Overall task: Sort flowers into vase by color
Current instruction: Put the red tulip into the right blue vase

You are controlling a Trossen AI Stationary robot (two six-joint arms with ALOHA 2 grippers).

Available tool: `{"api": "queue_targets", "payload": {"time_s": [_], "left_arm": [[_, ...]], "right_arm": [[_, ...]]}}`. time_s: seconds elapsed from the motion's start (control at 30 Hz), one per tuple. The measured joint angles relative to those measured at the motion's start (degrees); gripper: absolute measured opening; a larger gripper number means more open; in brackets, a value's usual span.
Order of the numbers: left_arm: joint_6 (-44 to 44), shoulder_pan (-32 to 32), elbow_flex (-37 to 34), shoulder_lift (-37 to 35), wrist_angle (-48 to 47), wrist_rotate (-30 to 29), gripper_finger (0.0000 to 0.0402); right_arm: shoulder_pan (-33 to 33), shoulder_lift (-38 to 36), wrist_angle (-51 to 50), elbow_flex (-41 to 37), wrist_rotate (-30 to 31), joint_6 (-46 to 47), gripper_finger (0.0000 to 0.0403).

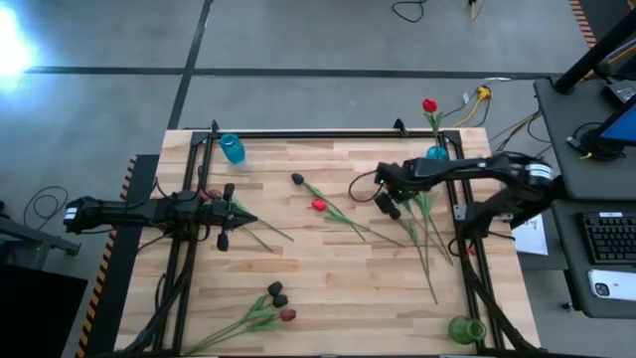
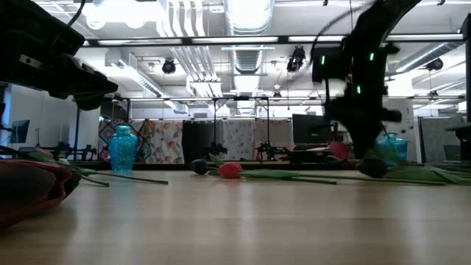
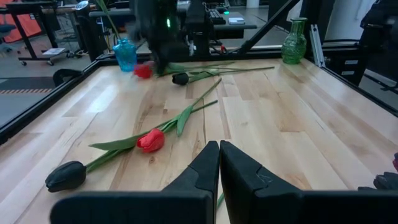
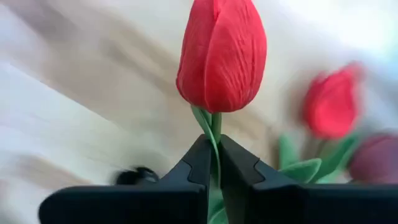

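Over on the left side, the left gripper point(image 1: 238, 216) hangs above the wooden table point(image 1: 328, 298) with its two dark fingers point(image 3: 205, 171) pressed flat together and nothing between them. Near the back-left corner stands a small blue vase point(image 1: 232, 148). Toward the front edge, a bunch of tulips point(image 1: 273, 301) lies flat, two dark heads and a maroon one together, stems trailing leftward.

Moving to the middle, a black tulip point(image 1: 297, 179) and a red tulip point(image 1: 318, 205) lie on the boards, their green stems running off to the right.

Right of centre, the right gripper point(image 1: 383, 184) is closed on the thin green stem of a red flower point(image 4: 222, 53), pinched just under the head, which stands upright above the fingertips. More stems point(image 1: 425, 239) lie spread beneath that arm. At the back right a second blue vase point(image 1: 437, 152) holds one red tulip point(image 1: 429, 105) upright, and a green vase point(image 1: 463, 329) sits at the front-right corner.
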Motion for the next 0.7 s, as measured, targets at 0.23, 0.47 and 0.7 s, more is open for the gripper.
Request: {"api": "queue_targets", "payload": {"time_s": [0.23, 0.47, 0.7], "left_arm": [[0.0, 0.0, 0.0, 0.1, 0.0, 0.0, 0.0], [0.0, 0.0, 0.0, 0.2, 0.0, 0.0, 0.0], [0.0, 0.0, 0.0, 0.2, 0.0, 0.0, 0.0]], "right_arm": [[1.4, -15.8, -2.2, 4.0, 6.7, -0.7, 0.0013], [5.8, -30.7, -3.8, 8.8, 18.8, -7.8, 0.0013], [7.5, -41.1, -2.8, 11.5, 21.0, -15.0, 0.0013]]}}
